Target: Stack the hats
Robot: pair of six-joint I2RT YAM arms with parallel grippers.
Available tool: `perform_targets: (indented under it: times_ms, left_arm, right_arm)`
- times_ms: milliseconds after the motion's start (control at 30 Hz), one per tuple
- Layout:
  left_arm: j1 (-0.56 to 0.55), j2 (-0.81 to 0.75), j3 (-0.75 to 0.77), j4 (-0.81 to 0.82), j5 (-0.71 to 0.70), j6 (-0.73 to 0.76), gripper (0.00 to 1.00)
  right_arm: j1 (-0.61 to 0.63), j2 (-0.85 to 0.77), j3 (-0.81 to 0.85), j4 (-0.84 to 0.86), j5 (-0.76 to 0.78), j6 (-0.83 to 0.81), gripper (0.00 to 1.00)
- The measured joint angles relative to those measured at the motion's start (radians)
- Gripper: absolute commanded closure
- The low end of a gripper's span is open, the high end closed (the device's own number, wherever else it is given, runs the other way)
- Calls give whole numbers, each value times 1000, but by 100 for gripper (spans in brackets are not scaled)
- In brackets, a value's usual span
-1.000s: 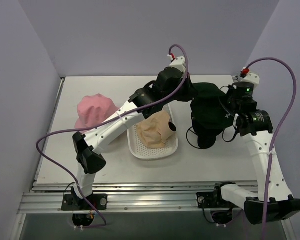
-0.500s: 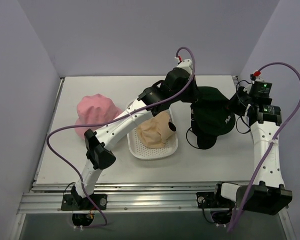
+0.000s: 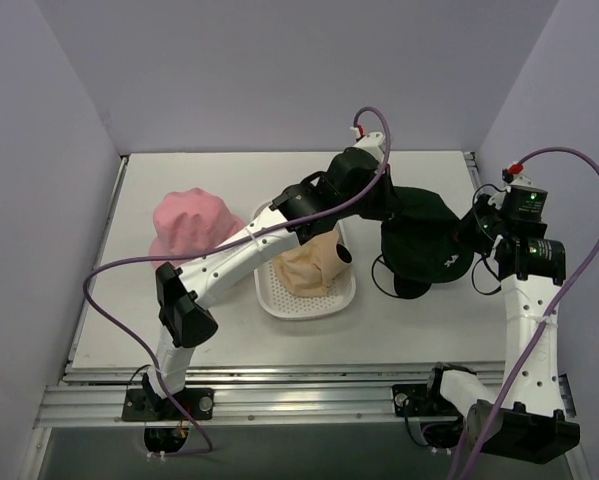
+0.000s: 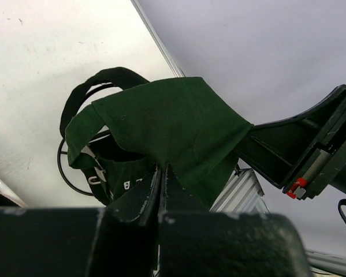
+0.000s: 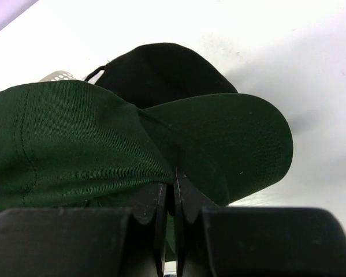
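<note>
Four soft fabric hats: one pink floppy cloth hat [image 3: 184, 225], one beige cloth hat [image 3: 307, 262], one dark green cotton cap [image 3: 424, 228] and one black fabric cap [image 5: 161, 69]. One white perforated plastic tray [image 3: 299, 303]. One thin black wire loop [image 4: 59, 163]. Two white-and-black robot arms, the left arm [image 3: 229, 262] and the right arm [image 3: 527, 320]. Two purple cables [image 3: 559, 150], one per arm.

Two robot arms meet over the right side of a grey table [image 3: 429, 340]; the left gripper [image 3: 390, 202] and right gripper [image 3: 466, 232] flank a dark green hat [image 3: 424, 238] above a partly hidden black hat [image 3: 411, 288]; a beige hat [image 3: 307, 262] lies in a white tray [image 3: 279, 303]; a pink hat [image 3: 184, 225] sits well apart at left.
</note>
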Motion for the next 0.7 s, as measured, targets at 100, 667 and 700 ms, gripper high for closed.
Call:
perform_targets:
  times_ms: [100,667,700]
  left_arm:
    - [-11,-4,0,-2,-10,0,98]
    - [41,84,115,-37,16,58,77]
    - [64,85,122,-42,16,69,73]
  right_arm:
    - [-1,-20,2,-18,20,1,100]
    - [-62,124,6,70,206,55,100]
    - [-76,140,6,76,233,56,99]
